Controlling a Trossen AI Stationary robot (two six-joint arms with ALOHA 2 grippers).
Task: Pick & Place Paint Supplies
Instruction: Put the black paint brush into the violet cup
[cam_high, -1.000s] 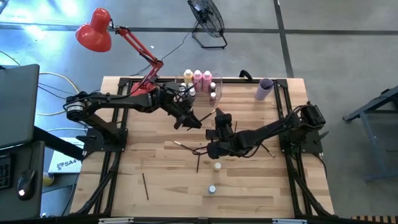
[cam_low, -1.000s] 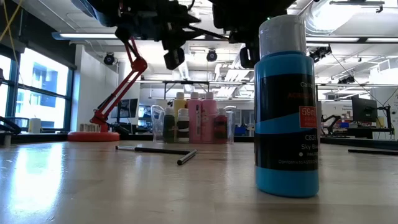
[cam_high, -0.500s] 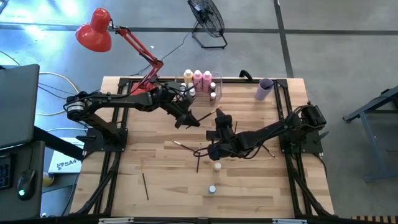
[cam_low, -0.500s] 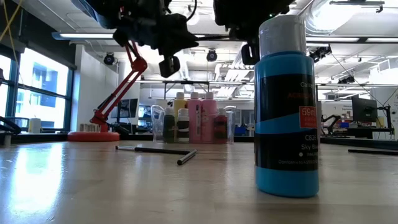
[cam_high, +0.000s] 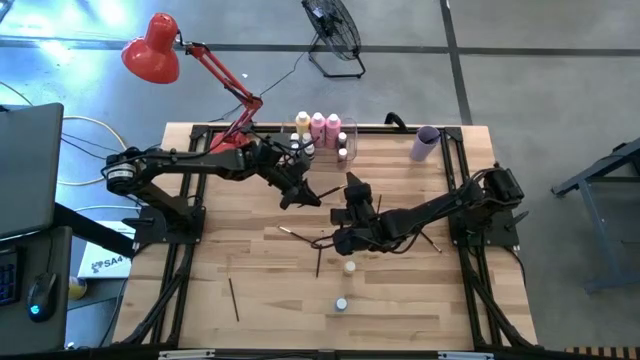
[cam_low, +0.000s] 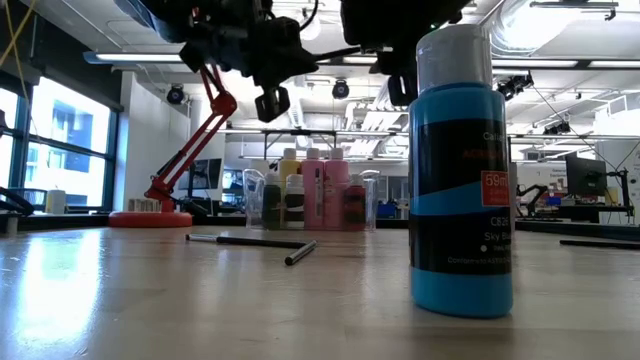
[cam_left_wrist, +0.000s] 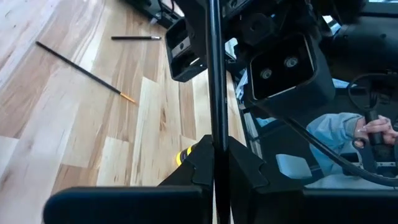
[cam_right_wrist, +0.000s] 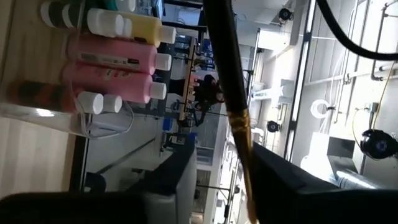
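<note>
- Lamp (cam_high: 152, 48) stands on the table near its back left corner, out of my way.
- Left claw (cam_high: 297, 193) hangs above mid-table and is pinched tight on a brush (cam_left_wrist: 211, 74). The left wrist view shows the handle running straight up between my closed fingers. I'm gripping near one end so the far end stays free for the other arm.
- A second ago this claw was partly open around the handle. Now it has clamped.
- Brush bridges the gap between my two claws, up in the air and off the wood.
- Right claw (cam_high: 352, 186) meets it from the other side. Its jaws stand apart, with the brush loose between the fingers (cam_right_wrist: 177, 180) in the right wrist view. A second ago they were clamped on it, so I read this as a hand-over, right to left.
- My guess is the left arm takes it because it sits nearer the bin (cam_high: 352, 128) at the back edge.
- Pink bottles (cam_high: 325, 125) already stand in that bin.
- Still on the wood are loose brushes, one near the front left (cam_high: 233, 298) and one under the right arm (cam_high: 318, 262). There are also two tiny bottles (cam_high: 349, 267) toward the front.
- Cup (cam_high: 426, 142) sits at the back right, untouched.
</note>
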